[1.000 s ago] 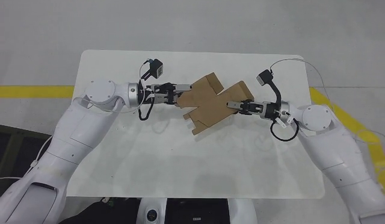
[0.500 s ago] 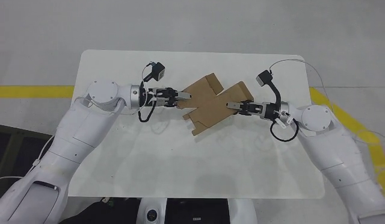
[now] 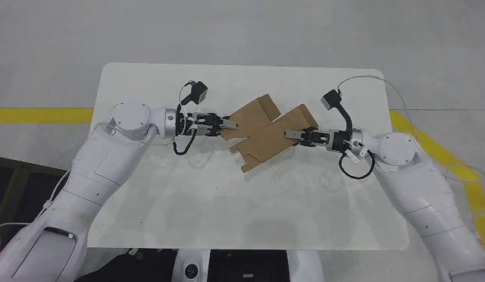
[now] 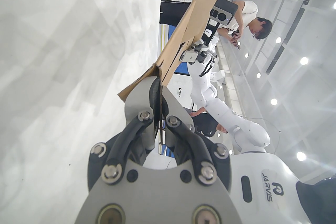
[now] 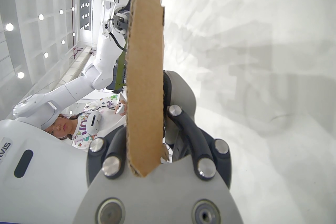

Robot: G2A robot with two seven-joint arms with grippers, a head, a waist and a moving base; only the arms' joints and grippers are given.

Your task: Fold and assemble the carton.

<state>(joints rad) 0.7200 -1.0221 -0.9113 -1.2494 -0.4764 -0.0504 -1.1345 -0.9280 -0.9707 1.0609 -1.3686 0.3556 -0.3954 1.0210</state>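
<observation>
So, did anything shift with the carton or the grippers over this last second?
The left gripper rolled slightly at the wrist and eased a little toward the robot, turning its end of the carton with it. It closed on that end, and nothing was let go. The right gripper kept its place, and both are now shut on the carton.

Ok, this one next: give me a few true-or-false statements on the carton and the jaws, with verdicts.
1. The left jaws and the right jaws are both shut on the carton. True.
2. The carton is already a closed box. False: it is a flat sheet with its flaps spread.
3. Both arms hold the same end of the carton. False: they hold opposite ends.
4. The carton is brown cardboard over a white table. True.
</observation>
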